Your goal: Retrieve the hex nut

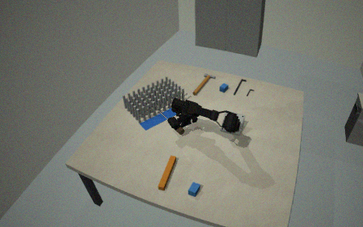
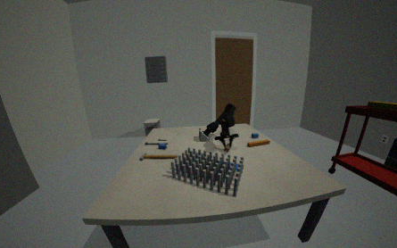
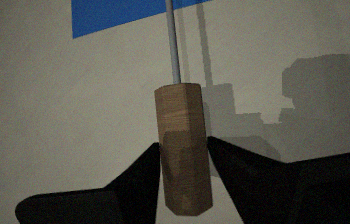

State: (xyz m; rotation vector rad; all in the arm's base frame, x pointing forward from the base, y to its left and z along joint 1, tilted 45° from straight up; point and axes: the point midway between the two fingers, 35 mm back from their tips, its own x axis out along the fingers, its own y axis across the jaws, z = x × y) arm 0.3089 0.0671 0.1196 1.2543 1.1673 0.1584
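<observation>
My gripper (image 1: 182, 124) (image 2: 227, 139) (image 3: 183, 144) is shut on the wooden handle (image 3: 182, 112) of a tool with a thin metal rod (image 3: 174, 55). The rod points away from the fingers and passes over the blue taped strip (image 1: 152, 122) (image 3: 106, 15); its far end is outside the wrist view. The tool's shadow lies apart from it, to its right in the wrist view. The metal spacers (image 1: 152, 98) (image 2: 205, 171) stand upright in rows behind the strip, on the side away from the arm's base. The hex nut cannot be made out in any view.
A hammer (image 1: 201, 85) (image 2: 161, 157) lies beside the field. A blue block (image 1: 223, 87) (image 2: 162, 146) and two black hex keys (image 1: 237, 86) lie beyond it. An orange bar (image 1: 167, 172) (image 2: 259, 143) and another blue block (image 1: 194, 189) (image 2: 254, 136) lie on the opposite side of the table.
</observation>
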